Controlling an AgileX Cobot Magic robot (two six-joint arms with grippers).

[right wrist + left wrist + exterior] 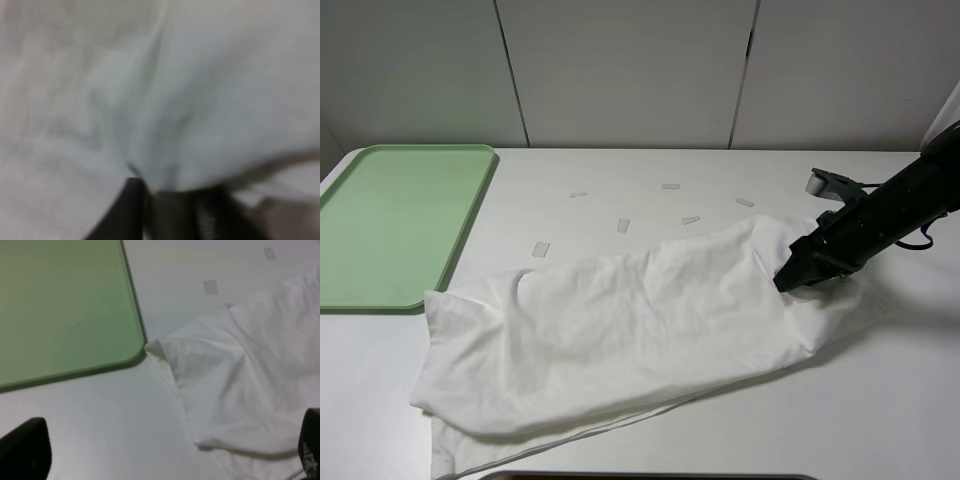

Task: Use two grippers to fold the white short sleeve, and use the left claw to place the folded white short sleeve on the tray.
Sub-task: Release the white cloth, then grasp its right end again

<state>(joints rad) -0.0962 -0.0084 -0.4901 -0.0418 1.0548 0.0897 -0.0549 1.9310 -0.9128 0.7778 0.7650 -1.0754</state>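
Left claw (167,452) is wide open and holds nothing. Its two dark fingertips (25,452) stand far apart with bare white table (100,415) between them. It hovers well above the table. One fingertip overlaps the edge of the white T-shirt (250,375), not touching it. Ahead of this claw lies the pale-green tray (60,305), flat on the table. A sleeve corner of the shirt sits just beside the tray's rounded corner, ahead of the claw, and touching or not cannot be told. Small tape strips (211,287) lie on the table farther ahead of the claw, past the shirt edge

Right claw (788,280) is down on the end of the T-shirt farthest from the tray, tip pressed into the cloth. Its wrist view is badly blurred: white cloth bunches down between two dark fingers (132,212) that stand fairly near each other. Whether they have closed on the cloth cannot be told

The T-shirt lies on the table as one long rumpled band, running from the right claw across toward the tray. The tray is well apart from the right claw, at the shirt's other end. More tape strips lie on the table beside the shirt, off to the side of the right claw. A small grey part (828,184) sits just behind this claw beside the black arm, cannot tell what it is
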